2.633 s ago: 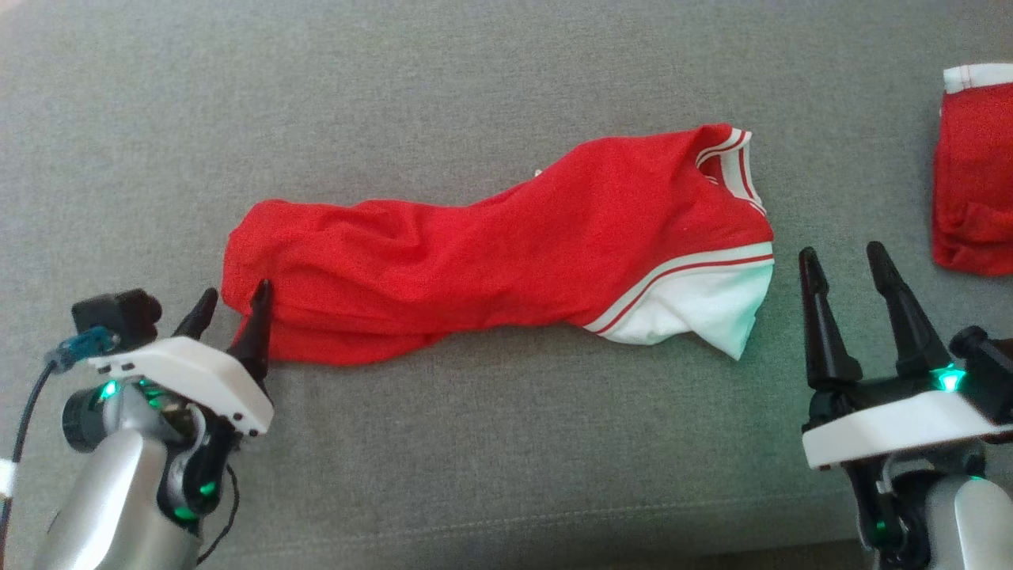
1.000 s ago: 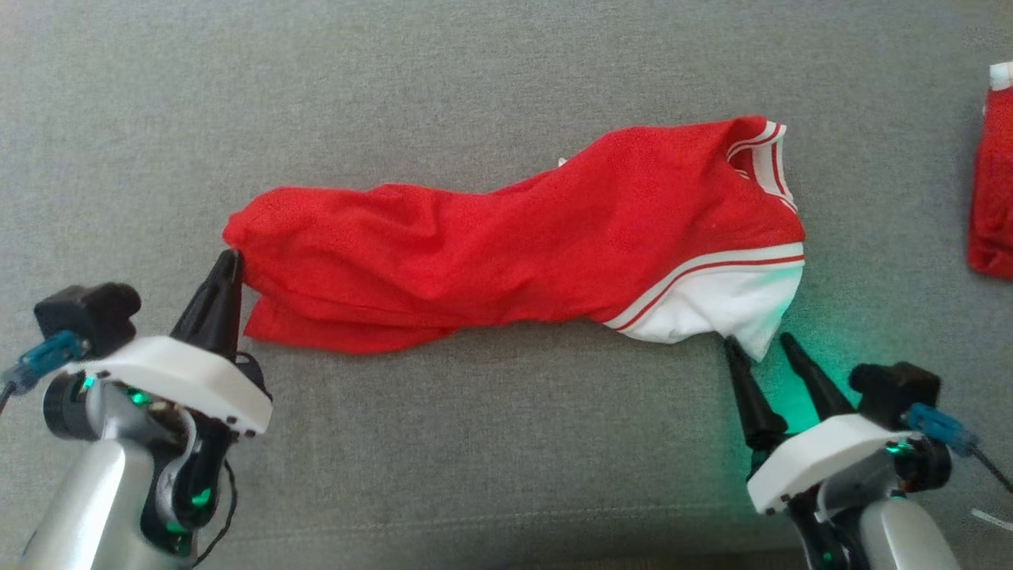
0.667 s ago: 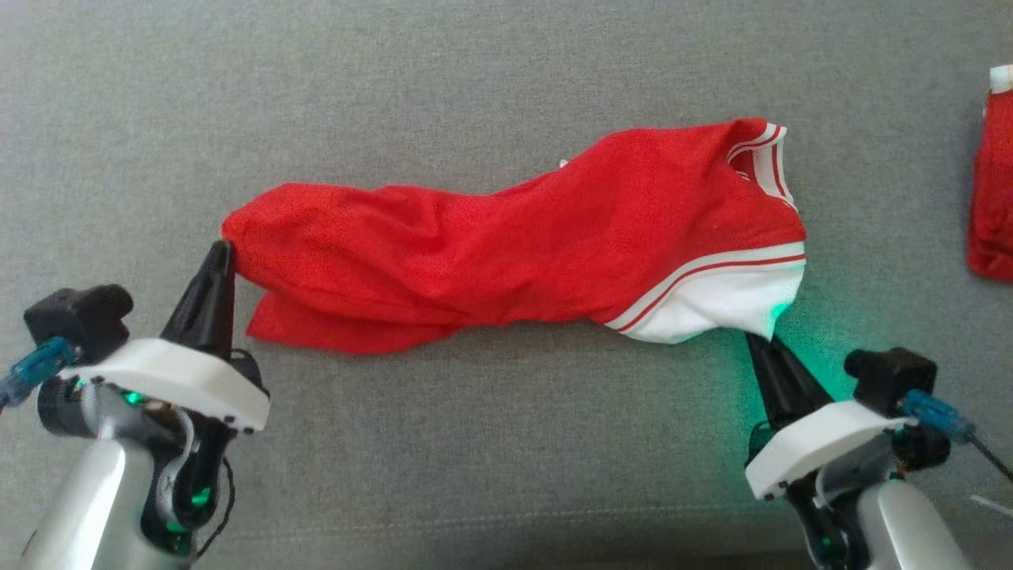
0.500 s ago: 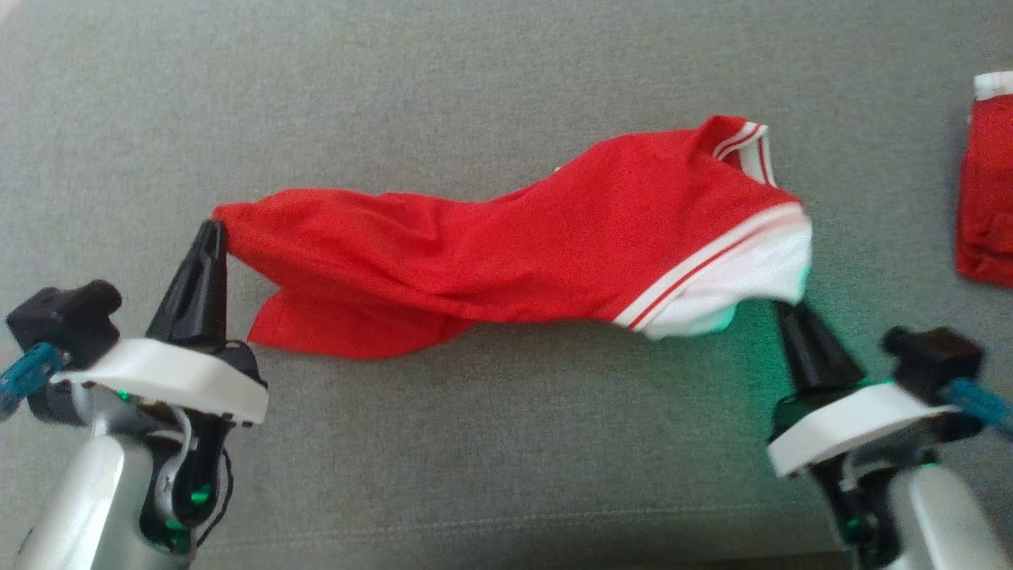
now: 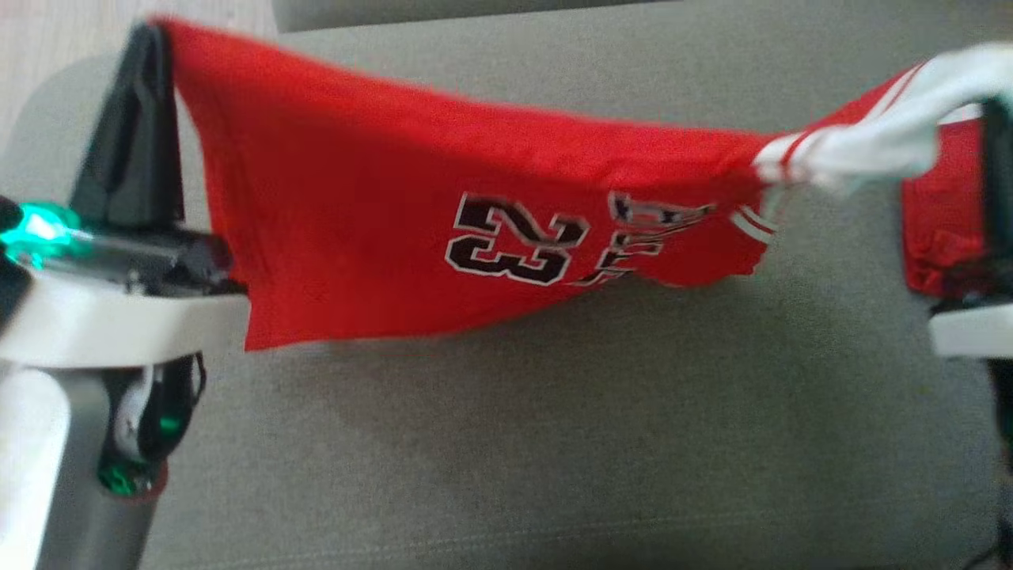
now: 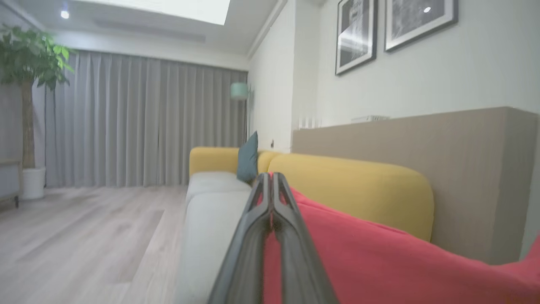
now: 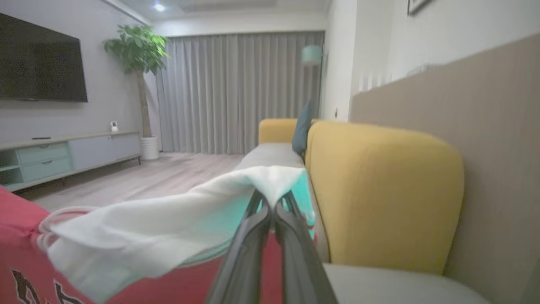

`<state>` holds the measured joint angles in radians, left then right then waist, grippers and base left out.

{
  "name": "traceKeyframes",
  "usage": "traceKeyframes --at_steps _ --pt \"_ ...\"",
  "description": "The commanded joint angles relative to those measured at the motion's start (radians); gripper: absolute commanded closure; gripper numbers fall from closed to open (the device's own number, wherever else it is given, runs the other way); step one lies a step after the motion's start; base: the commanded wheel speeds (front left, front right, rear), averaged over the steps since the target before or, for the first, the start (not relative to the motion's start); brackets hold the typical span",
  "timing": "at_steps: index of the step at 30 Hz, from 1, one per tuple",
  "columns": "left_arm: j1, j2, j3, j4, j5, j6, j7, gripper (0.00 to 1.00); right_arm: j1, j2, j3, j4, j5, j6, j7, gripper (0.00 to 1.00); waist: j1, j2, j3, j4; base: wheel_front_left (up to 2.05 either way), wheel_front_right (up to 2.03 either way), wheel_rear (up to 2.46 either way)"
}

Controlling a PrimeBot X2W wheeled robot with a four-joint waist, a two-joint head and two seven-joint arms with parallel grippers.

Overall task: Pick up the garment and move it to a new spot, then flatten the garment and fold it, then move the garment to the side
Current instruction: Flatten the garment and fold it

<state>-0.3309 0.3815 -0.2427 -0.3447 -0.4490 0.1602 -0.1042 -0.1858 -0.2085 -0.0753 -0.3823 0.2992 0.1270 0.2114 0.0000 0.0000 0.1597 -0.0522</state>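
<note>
Sofa seat, grey, in a living room with wood floor and grey curtains.
Red garment hangs stretched above the seat: left gripper clamped on its red corner, right gripper clamped on its white sleeve end.

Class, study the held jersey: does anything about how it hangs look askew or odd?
Yes. The red jersey hangs lopsided: the left tool pinches one red corner and the right tool the white panel, so it sags between them, bunched beside the white.
</note>
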Motion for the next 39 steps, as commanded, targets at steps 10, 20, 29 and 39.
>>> traceKeyframes --at_steps 10,20,29,39 --pt "-0.195 0.021 0.016 -0.040 0.016 0.005 0.034 1.00 -0.173 -0.033 -0.005 -0.098 0.058 0.004 0.106 1.00 0.0000 0.0000 -0.015 -0.003 0.00 0.00 0.00" --pt "-0.527 -0.058 -0.023 0.346 -0.020 -0.090 -0.023 1.00 -0.523 -0.056 0.088 0.209 0.149 0.004 0.063 1.00 0.0000 0.0000 0.064 -0.006 0.00 0.00 0.00" --pt "-0.905 -0.127 -0.004 0.829 -0.001 -0.159 -0.145 1.00 -0.982 -0.021 0.232 0.662 0.227 0.004 -0.155 1.00 0.0000 0.0000 0.132 -0.015 0.00 0.00 0.00" --pt "-0.968 -0.192 0.023 1.172 0.029 -0.214 -0.157 1.00 -1.124 0.055 0.456 1.107 0.344 0.004 -0.332 1.00 0.0000 0.0000 0.247 -0.032 0.00 0.00 0.00"
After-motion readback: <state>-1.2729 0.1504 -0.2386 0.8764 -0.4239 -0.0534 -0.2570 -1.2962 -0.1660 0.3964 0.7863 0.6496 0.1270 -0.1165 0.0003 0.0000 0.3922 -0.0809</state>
